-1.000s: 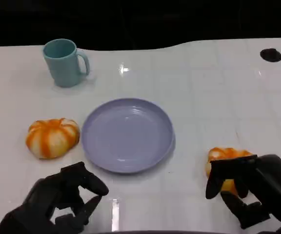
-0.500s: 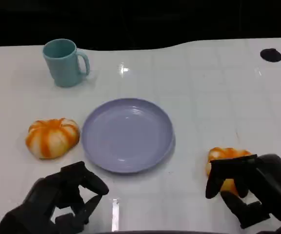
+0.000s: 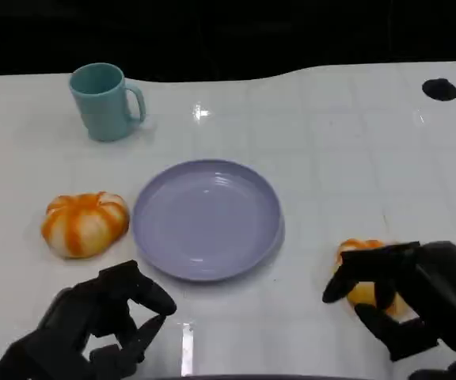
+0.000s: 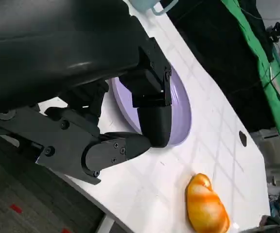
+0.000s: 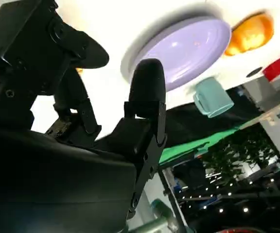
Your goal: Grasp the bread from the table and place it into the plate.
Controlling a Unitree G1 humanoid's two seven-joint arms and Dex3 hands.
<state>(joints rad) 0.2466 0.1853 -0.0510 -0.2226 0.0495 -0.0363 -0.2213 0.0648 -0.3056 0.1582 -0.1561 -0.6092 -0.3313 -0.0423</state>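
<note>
Now the right robot hand [image 3: 406,297] has shifted slightly over the bread [image 3: 364,273].

Both the left hand [image 3: 101,324] and the right hand [image 3: 406,297] are matte black throughout, built of blocky, angular finger segments with rounded tips, joined by visible round screws and pivot pins, and each backed by a smooth, rounded, glossy black shell at the wrist.

Glossy white table [image 3: 331,150]; smooth glossy lavender plate [image 3: 207,218]; shiny-crusted bread [image 3: 364,291]; matt black plastic right hand [image 3: 414,297]
</note>
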